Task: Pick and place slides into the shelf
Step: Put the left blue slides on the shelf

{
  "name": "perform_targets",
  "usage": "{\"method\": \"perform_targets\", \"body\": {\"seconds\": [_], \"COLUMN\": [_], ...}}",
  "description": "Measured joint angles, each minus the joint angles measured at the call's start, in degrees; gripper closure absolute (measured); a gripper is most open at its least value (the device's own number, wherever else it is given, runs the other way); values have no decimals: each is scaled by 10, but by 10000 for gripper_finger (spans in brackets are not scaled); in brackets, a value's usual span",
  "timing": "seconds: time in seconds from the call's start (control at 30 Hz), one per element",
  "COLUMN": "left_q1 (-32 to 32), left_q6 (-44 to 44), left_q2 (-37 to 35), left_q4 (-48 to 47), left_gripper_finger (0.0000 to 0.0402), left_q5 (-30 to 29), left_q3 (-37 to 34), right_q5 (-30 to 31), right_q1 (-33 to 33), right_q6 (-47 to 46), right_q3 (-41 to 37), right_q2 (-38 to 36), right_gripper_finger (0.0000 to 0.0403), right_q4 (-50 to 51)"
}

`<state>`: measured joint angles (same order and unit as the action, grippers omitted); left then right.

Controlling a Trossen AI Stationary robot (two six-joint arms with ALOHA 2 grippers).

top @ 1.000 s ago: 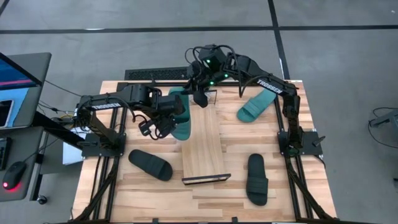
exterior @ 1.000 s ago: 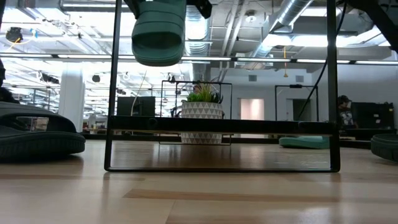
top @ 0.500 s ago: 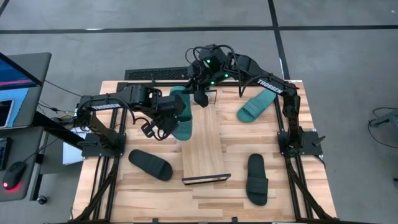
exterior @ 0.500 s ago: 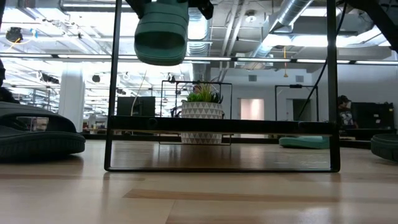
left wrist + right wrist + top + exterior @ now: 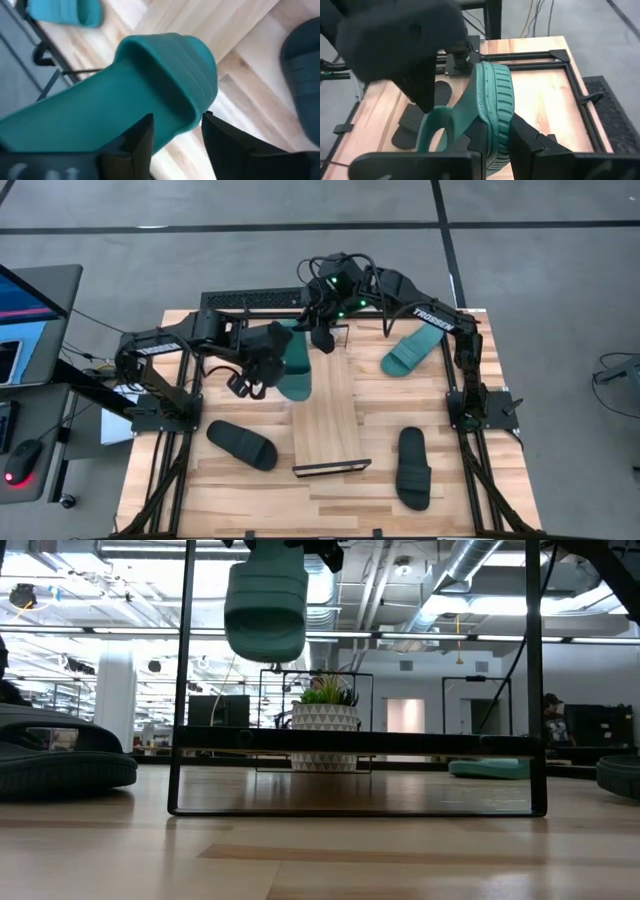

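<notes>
A teal slide (image 5: 293,366) hangs in the air over the left edge of the shelf (image 5: 328,420), a long light-wood plank with black wire ends. My right gripper (image 5: 319,337) is shut on the slide's far end. My left gripper (image 5: 175,142) is open beside the slide's left side, one finger on each side of its rim. In the low view the slide (image 5: 265,600) hangs high above the table. A second teal slide (image 5: 411,353) lies at the far right, and two dark slides (image 5: 241,445) (image 5: 413,467) lie near the front. My right gripper pinches the ribbed rim of the teal slide's sole (image 5: 493,107) between its two fingers, at the slide's far end, from the far side slanting down. The slide stands on edge, clear of table and shelf, its strap end hanging toward the near side. My left gripper has the slide's rim (image 5: 180,127) between its spread fingers; whether they touch it, I cannot tell.
The shelf's black wire frame (image 5: 360,810) stands across the low view. A monitor and mouse sit off the table's left side. Bare tabletop (image 5: 240,495) shows at the near left corner and between the shelf and the right-hand slides.
My left gripper has opened around the teal slide's rim and risen slightly. The slide stays in my right gripper; its hanging near end has swung a little toward the right, over the shelf, and sunk slightly.
</notes>
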<state>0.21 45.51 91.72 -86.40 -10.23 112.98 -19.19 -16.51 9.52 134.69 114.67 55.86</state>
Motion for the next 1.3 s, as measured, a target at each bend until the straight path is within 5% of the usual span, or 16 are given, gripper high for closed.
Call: {"method": "perform_targets", "body": {"seconds": [0.33,0.83,1.3], "left_q1": [-13,-10,-10], "left_q6": [-133,-320,-499], "left_q2": [-23,-112,-176], "left_q4": [1,-21,-36], "left_gripper_finger": [195,213,214], "left_q5": [-74,-117,-212], "left_q3": [37,37,35], "right_q5": [80,189,328], "right_q1": [-36,-110,-81], "right_q6": [-68,-145,-296], "right_q3": [1,2,2], "right_q2": [-23,-176,-276], "right_gripper_finger": [363,363,363], "right_q4": [-18,-56,-34]}}
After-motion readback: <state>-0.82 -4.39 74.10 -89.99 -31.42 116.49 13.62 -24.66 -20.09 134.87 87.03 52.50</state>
